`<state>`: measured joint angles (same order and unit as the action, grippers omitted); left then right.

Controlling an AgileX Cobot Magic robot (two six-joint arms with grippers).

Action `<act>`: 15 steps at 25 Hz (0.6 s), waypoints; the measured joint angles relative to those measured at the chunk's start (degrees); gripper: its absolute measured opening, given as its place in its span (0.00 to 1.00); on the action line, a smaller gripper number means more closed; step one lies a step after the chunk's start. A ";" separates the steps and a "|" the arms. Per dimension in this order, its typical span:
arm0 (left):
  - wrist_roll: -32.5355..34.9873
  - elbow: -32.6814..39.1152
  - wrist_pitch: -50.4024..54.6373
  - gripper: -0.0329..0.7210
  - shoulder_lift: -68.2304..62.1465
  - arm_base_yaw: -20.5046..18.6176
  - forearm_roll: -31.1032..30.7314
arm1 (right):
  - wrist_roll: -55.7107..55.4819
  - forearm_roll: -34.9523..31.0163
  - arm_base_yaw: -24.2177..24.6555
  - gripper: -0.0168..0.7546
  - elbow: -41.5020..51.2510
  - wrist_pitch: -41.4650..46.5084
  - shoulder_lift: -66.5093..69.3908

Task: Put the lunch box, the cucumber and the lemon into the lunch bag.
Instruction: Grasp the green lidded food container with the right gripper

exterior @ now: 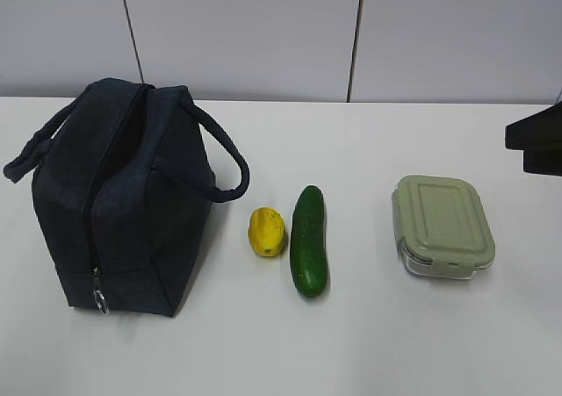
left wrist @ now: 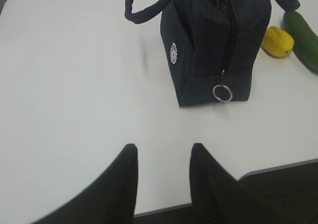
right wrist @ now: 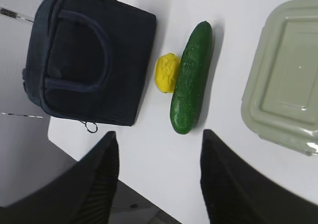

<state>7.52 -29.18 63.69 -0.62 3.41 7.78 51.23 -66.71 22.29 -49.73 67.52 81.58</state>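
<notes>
On the white worktop [exterior: 395,343] the dark navy lunch bag [exterior: 123,194] stands upright toward the left edge, its two loop handles fallen outward to either side and its top gaping open, with the zipper running down the near end face to a metal ring pull [exterior: 101,304] hanging low at the bottom. Just beside the bag on its right lies the lemon [exterior: 267,232], and just beside that, slightly apart from it, the cucumber [exterior: 309,241] lies with its length pointing from the far edge toward the near edge. Well apart from these, toward the right edge, sits the lunch box [exterior: 442,226] with its pale green lid snapped on. None of the three items is inside the bag. The left gripper [left wrist: 161,177] hangs over the near edge of the worktop in front of the bag's ring pull, its jaws spread with nothing between them. The right gripper [right wrist: 159,177] hovers to the right of the lunch box, its jaws spread wide and empty.
</notes>
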 joint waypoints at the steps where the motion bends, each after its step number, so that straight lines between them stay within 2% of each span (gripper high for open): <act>1: 0.00 0.00 0.00 0.36 0.00 0.00 0.00 | 0.93 -0.64 0.76 0.54 -0.11 0.09 1.96; 5: 0.00 0.00 0.00 0.36 0.00 0.00 0.00 | 4.08 -0.94 2.36 0.54 -0.11 0.09 8.83; 15: 0.00 0.00 0.00 0.36 0.00 0.00 0.00 | 8.44 2.68 2.56 0.54 -5.03 -0.02 20.52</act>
<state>7.52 -29.18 63.69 -0.62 3.41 7.78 59.67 -64.03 24.85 -54.76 67.50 102.10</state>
